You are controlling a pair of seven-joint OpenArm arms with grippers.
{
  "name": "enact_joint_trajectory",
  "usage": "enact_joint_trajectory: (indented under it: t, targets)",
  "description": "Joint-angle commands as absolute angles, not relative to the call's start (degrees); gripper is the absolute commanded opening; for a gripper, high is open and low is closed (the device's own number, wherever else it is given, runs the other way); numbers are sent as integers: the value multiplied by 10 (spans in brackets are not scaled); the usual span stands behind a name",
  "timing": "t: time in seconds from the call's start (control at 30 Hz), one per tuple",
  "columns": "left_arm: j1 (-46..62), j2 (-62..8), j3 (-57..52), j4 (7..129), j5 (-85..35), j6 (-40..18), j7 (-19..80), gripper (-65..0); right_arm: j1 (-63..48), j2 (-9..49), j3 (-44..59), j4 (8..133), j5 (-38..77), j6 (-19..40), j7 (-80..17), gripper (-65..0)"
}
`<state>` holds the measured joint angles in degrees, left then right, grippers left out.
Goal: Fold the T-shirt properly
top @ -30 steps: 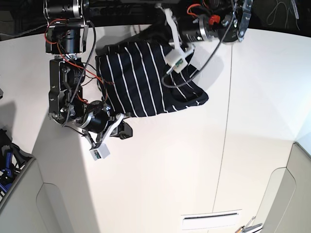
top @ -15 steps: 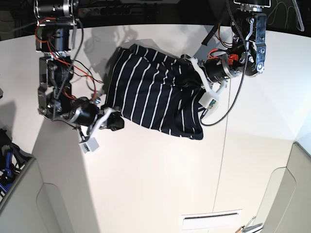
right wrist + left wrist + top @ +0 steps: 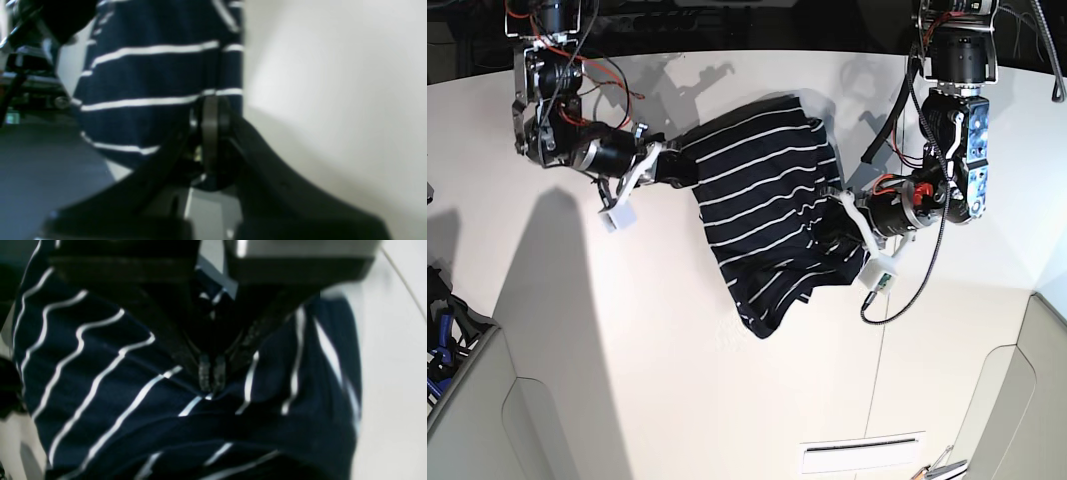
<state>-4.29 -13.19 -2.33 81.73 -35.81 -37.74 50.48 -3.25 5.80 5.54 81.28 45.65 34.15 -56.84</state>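
Navy T-shirt point(image 3: 767, 200) with thin white stripes lies bunched and creased at upper centre of the white surface point(image 3: 677, 380). Left gripper point(image 3: 839, 198) jaws clench it in from the edge and right gripper point(image 3: 670, 163) jaws clench its edge.
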Motion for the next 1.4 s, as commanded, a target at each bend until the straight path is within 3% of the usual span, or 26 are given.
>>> enact_joint_trajectory:
  t: [0.0,0.33,0.6,0.77,1.1,1.37]
  targets:
    - [-53,-135,-25,825,-373,-379,495,-650,-33,49,55,834,475,348,-565,-650]
    - [-51,-146,-25,877,-410,-380,524,-650,-46,23,71,919,463,346,-601,-650]
    - [0,-237,-38,964,-465,-381,525,-650,-45,24,140,988,462,345,-605,-650]
    - [70,-272,-83,984,-491,-382,530,-650,-50,37,203,1002,463,345,-666,-650]
    - [329,-275,-255,1100,-526,-397,548,-650,-224,142,233,1078,515,349,-671,-650]
    - [497,-273,-277,1100,-477,-396,546,-650,-355,239,228,1079,514,348,-667,-650]
